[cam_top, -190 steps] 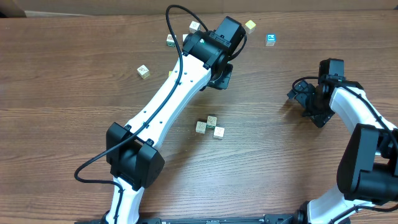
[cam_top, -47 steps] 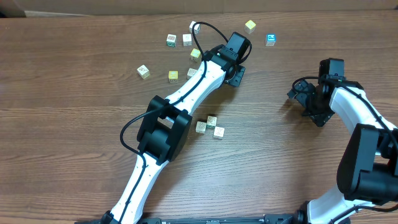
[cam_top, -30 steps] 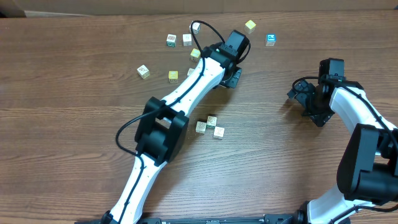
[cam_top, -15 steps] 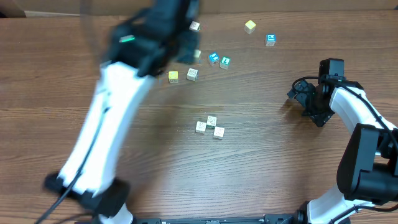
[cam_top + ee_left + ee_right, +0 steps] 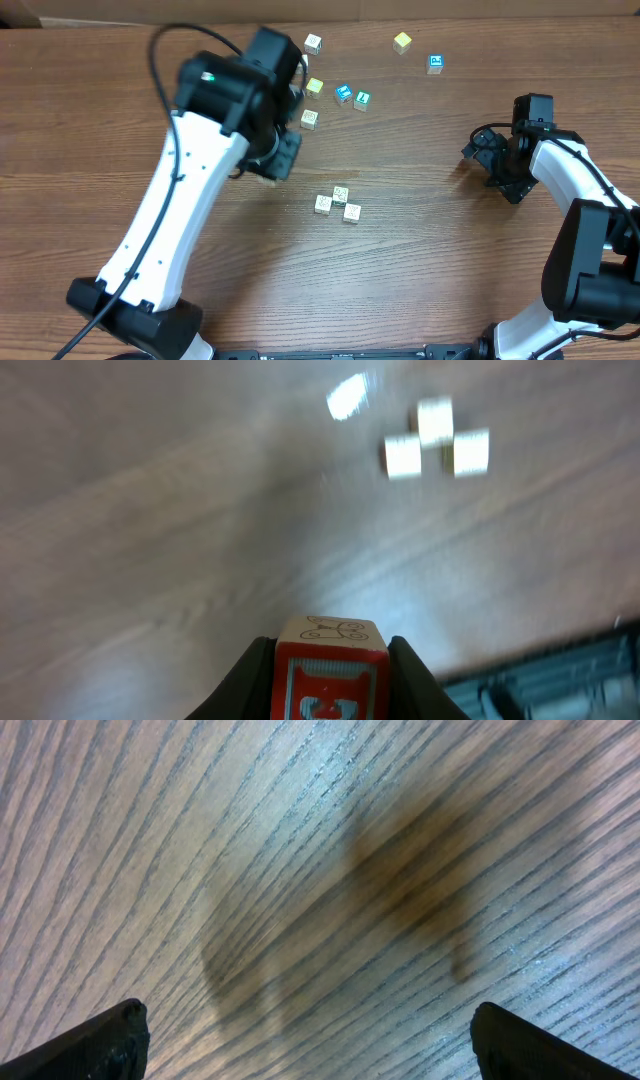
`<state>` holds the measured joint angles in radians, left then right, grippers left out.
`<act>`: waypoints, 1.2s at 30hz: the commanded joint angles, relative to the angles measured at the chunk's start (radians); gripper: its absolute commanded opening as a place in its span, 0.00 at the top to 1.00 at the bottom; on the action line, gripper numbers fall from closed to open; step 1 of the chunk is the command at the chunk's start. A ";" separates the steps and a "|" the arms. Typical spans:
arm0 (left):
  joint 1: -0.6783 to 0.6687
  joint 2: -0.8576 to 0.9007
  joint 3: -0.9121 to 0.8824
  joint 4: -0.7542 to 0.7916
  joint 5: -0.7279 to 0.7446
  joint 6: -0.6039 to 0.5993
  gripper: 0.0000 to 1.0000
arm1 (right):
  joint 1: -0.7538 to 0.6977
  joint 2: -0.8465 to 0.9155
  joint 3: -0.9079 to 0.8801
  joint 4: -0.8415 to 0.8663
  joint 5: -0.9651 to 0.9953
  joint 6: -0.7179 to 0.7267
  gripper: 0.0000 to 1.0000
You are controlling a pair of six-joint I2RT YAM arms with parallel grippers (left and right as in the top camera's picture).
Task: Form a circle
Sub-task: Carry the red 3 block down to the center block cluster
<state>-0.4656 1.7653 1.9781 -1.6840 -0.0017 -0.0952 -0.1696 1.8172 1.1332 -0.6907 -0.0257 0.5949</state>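
The left gripper (image 5: 330,648) is clenched on a small wooden cube (image 5: 330,682). Its two dark fingers (image 5: 245,682) press against the cube's opposite sides. The face turned toward the wrist camera is printed red with a pale frame and figure. The top face is bare cream wood with a thin line drawing on it. From overhead, this gripper (image 5: 277,160) hangs left of the table's middle, somewhat nearer the far edge, on a white arm with black joints.

The clump (image 5: 338,203) lies about midway across the table, to the right of that gripper and on its near side, apart from it. It is three tiny cream cubes set in a loose triangle: one at the left, one toward the far edge, one at the right. They sit close together, but I cannot tell if they touch. The left wrist view shows them only as blurred pale squares (image 5: 436,442).

Loose cubes are scattered toward the far edge. There is a cream cube (image 5: 313,43), a yellow cube (image 5: 402,41), a lone blue-faced cube (image 5: 435,63), a blue-faced pair (image 5: 346,94), a pale yellow cube (image 5: 314,86) and a printed cream cube (image 5: 309,118).

The right gripper (image 5: 492,157) sits near the right edge, released, its jaws spread wide. In its own view (image 5: 315,1042) the black fingertips (image 5: 108,1038) show at the lower corners, with only streaky brown wood grain of the table (image 5: 450,280) between them.
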 commanded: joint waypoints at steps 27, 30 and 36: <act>-0.189 -0.191 -0.855 0.785 -0.023 0.439 0.96 | -0.001 0.002 0.018 0.006 0.006 -0.001 0.00; -0.189 -0.183 -0.856 0.805 0.007 0.542 0.96 | -0.001 0.002 0.018 0.006 0.006 -0.001 0.00; -0.190 -0.163 -0.869 0.810 0.180 0.726 0.96 | -0.001 0.002 0.018 0.006 0.006 -0.001 0.00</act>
<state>-0.6548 1.5768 1.1194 -0.8810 0.0753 0.4808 -0.1696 1.8172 1.1332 -0.6903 -0.0257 0.5953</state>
